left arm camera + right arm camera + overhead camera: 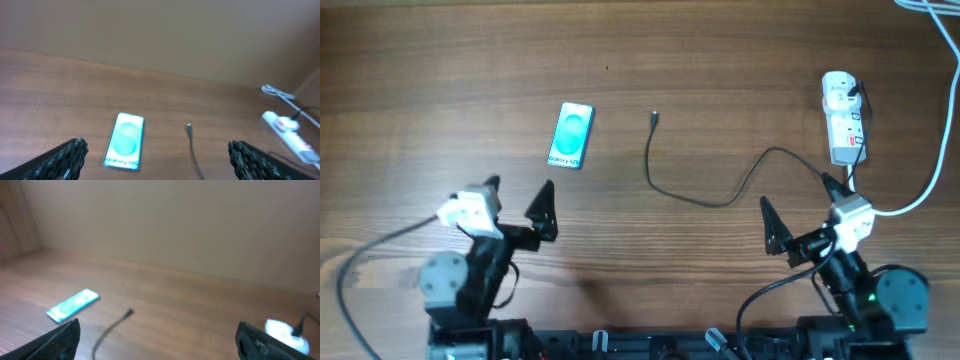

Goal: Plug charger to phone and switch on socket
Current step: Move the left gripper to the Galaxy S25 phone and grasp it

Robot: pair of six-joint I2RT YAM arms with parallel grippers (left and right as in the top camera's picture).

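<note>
The phone (572,135) lies flat on the wooden table, screen up, teal with a green round shape; it also shows in the left wrist view (125,141) and the right wrist view (73,305). The charger, a thin black cable (695,195), runs from the socket (843,118) at the far right to its plug tip (654,118), which lies right of the phone. The tip shows in the left wrist view (189,129) and the right wrist view (129,312). My left gripper (520,200) is open and empty below the phone. My right gripper (800,210) is open and empty below the socket.
A thick white cable (935,150) curves along the right edge from the top corner down to my right arm. The socket also shows in the left wrist view (287,135) and the right wrist view (282,330). A wall stands behind the table.
</note>
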